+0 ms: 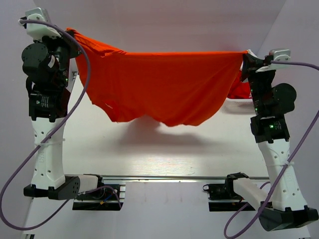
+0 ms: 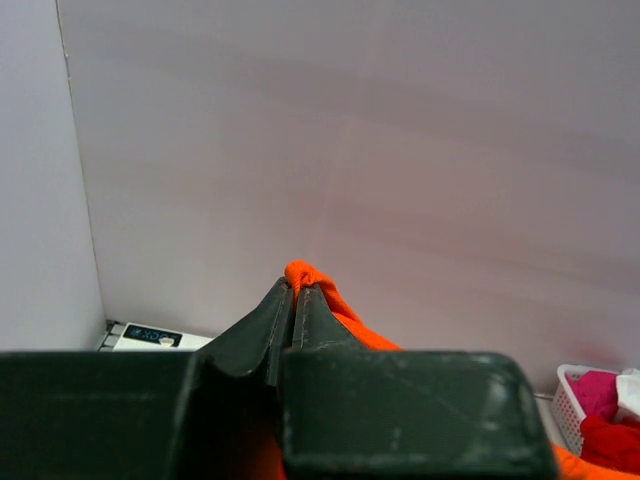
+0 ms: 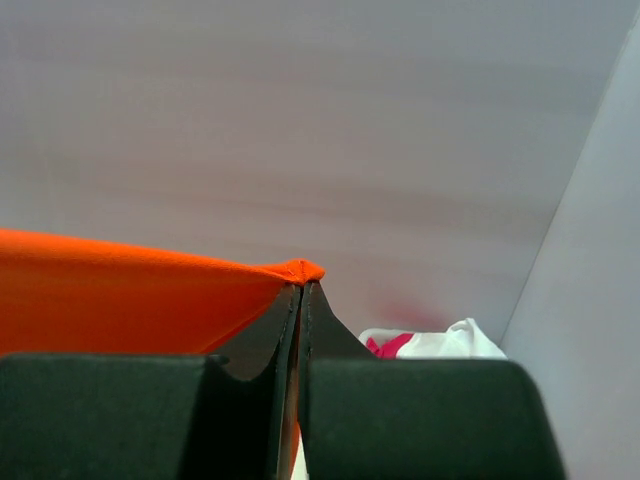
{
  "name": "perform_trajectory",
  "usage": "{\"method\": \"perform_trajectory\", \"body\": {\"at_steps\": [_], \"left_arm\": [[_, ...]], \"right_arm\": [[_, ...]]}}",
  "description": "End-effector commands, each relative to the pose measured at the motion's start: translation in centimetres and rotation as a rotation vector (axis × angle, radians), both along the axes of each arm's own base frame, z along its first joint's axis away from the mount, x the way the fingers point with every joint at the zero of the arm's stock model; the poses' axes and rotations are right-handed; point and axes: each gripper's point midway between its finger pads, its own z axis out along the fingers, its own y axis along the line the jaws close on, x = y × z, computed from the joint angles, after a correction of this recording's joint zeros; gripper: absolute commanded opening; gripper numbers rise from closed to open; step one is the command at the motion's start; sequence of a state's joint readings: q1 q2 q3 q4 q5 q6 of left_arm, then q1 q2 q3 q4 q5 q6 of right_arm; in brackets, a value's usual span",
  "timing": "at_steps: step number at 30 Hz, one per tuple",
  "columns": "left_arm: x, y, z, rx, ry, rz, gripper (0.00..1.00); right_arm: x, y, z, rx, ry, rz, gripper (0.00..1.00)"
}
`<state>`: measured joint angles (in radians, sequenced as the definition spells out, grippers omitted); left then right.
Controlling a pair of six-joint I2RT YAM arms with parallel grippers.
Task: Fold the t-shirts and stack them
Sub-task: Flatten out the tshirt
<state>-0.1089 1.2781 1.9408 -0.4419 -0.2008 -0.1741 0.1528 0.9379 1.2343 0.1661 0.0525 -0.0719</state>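
The bright orange t-shirt hangs stretched in the air between both raised grippers, its lower edge sagging above the white table. My left gripper is shut on its top left corner; the left wrist view shows an orange fold pinched at the fingertips. My right gripper is shut on the top right corner, and the right wrist view shows taut orange cloth running left from the tips. Other tees, red, magenta-pink and white, lie in a basket.
A white basket with the other shirts stands at the back right; a red piece shows behind the right arm. A small white device sits at the back left by the wall. The white table lies under the shirt.
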Motion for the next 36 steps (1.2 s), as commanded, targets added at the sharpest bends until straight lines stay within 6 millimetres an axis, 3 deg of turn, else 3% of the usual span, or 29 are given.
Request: {"method": "perform_trajectory", "body": {"at_steps": [1, 2, 4, 7, 12, 17, 26, 36], "left_arm": [[1.0, 0.8, 0.4, 0.008, -0.004, 0.052, 0.0], [1.7, 0.8, 0.4, 0.009, 0.001, 0.052, 0.0], [3.8, 0.5, -0.5, 0.015, 0.046, 0.052, 0.0], [5.3, 0.9, -1.2, 0.015, 0.066, 0.07, 0.0], [5.6, 0.9, -1.7, 0.025, 0.075, 0.072, 0.0], [2.9, 1.1, -0.4, 0.03, 0.032, 0.065, 0.0], [-2.1, 0.3, 2.1, 0.045, -0.048, 0.007, 0.0], [-12.7, -0.8, 6.6, 0.087, -0.223, -0.108, 0.0]], "right_arm": [[0.6, -0.2, 1.4, 0.017, -0.02, -0.007, 0.0], [1.7, 0.1, 0.5, 0.013, 0.009, -0.003, 0.0], [2.2, 0.1, 0.4, 0.016, 0.016, -0.01, 0.0], [3.2, 0.1, -0.5, 0.017, 0.042, -0.016, 0.0], [2.8, 0.3, -0.6, 0.021, 0.038, -0.001, 0.0], [2.2, 0.5, -1.5, 0.028, 0.06, 0.017, 0.0], [-1.9, 0.1, -0.7, 0.048, 0.022, 0.034, 0.0], [-8.9, -0.8, 1.2, 0.09, -0.022, 0.047, 0.0]]}}
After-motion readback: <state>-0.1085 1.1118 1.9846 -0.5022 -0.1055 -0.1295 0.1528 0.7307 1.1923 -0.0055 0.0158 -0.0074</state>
